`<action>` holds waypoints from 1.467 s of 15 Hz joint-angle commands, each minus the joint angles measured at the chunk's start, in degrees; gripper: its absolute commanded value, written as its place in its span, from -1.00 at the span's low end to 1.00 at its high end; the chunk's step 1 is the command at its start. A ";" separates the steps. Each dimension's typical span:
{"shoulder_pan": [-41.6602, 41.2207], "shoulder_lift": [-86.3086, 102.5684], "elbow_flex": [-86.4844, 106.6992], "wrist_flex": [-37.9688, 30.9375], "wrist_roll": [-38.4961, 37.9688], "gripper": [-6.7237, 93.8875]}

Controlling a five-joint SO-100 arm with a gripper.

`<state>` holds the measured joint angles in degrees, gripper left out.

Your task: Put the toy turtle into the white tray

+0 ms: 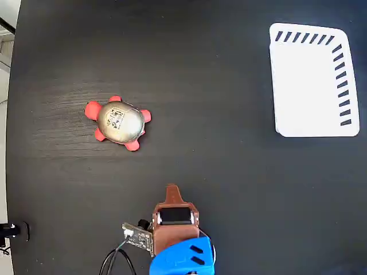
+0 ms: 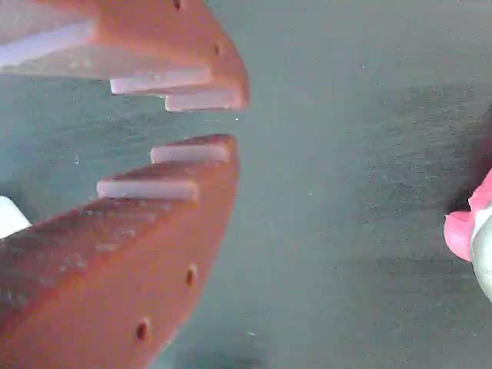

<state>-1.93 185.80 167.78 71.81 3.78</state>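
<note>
The toy turtle [image 1: 119, 122] rests on the black table at centre left in the fixed view, its shiny domed shell carrying a small sticker and its red head pointing left. The white tray [image 1: 312, 80], with dark slanted slots along its top and right edges, lies at the upper right with nothing in it. My gripper [image 1: 172, 190] is near the bottom centre, below and to the right of the turtle and well apart from it. In the wrist view its orange fingertips [image 2: 231, 121] nearly meet with nothing between them. A red turtle leg [image 2: 465, 231] peeks in at the right edge.
The blue arm body [image 1: 183, 258] with a small circuit board [image 1: 137, 236] and cables sits at the bottom edge. The table's left edge [image 1: 12, 137] runs down the picture's left side. Bare black tabletop lies between turtle and tray.
</note>
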 commanded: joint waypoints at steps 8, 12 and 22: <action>-1.05 0.62 -0.53 1.14 0.97 -0.87; -1.05 0.62 -0.53 1.14 0.97 -0.87; -1.58 0.62 -0.53 1.14 0.44 -0.84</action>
<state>-2.72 185.80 167.78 71.81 3.78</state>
